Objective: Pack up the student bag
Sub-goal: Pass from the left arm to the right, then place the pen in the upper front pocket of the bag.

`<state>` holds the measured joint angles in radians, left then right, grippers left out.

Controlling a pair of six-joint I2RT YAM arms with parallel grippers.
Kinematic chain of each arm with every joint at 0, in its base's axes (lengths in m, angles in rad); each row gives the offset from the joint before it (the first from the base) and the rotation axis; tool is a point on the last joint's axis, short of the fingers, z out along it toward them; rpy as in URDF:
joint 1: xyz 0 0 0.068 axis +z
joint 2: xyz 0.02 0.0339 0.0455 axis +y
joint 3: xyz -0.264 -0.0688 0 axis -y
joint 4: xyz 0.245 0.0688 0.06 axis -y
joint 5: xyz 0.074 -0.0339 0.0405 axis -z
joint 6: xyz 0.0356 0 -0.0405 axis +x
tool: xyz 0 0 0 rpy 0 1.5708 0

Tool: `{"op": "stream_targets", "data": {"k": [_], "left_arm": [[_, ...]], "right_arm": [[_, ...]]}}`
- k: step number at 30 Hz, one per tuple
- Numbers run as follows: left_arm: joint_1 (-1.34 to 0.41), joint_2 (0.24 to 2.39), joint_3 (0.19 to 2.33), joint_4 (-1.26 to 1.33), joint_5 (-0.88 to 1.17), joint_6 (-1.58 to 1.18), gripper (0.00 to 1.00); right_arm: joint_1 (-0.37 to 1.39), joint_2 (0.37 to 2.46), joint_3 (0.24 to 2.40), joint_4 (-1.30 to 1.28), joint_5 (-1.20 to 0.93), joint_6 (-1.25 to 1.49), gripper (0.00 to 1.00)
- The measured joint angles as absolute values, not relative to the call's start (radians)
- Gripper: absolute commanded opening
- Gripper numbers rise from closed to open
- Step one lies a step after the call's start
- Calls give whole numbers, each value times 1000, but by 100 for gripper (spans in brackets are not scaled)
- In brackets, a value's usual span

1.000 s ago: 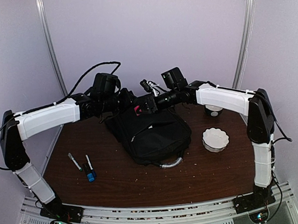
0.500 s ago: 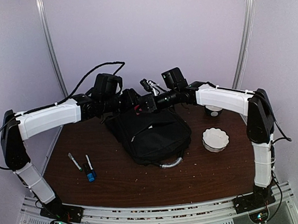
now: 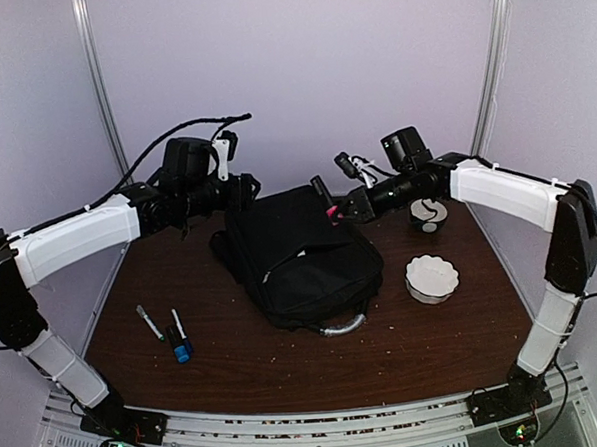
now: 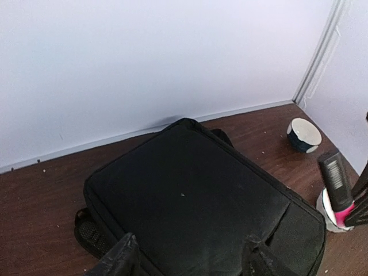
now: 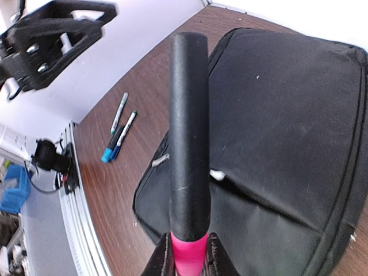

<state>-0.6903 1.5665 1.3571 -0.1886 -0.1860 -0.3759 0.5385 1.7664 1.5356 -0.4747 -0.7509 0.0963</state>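
Note:
The student bag (image 3: 306,263), a large black backpack, lies flat mid-table with its silver handle (image 3: 342,328) toward the near edge. My right gripper (image 3: 338,209) hovers over the bag's far right corner, shut on a pink marker with a long black cap (image 5: 188,126). The jaws (image 5: 190,261) pinch the pink barrel, and the cap points away over the bag (image 5: 287,144). My left gripper (image 3: 243,190) hangs open and empty over the bag's far left corner. Its fingertips (image 4: 118,261) frame the black fabric (image 4: 190,195), with the marker (image 4: 336,190) off to the right.
A white scalloped bowl (image 3: 431,277) sits right of the bag, and a small dark cup (image 3: 427,215) stands behind it. Markers, one with a blue cap (image 3: 174,335), lie on the table's left side. Walls close in the back and both sides.
The grippers were together above the bag's far edge. The left opened and drew back left; the right closed on the pink marker and carried it right.

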Motion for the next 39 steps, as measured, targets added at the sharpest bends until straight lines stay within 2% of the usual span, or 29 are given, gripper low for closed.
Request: {"op": "stream_targets", "data": {"k": [7,14,23,39], "left_arm": [[-696,1504,1187,-65,-59,-116,51],[-719,1507,1137,-47,61,5,49],[-768,1544,1102,-10,31,-11,47],[-786,1522,1078,-19,-40,-93,48]], "right_arm": [[532,1553,1343,-653,-731,-91,5],[531,1555,1223,-836,-814,-178,6],[531,1751,1266,-864,-999,-122,7],[532,2036,1525,-807,-986,146,10]]}}
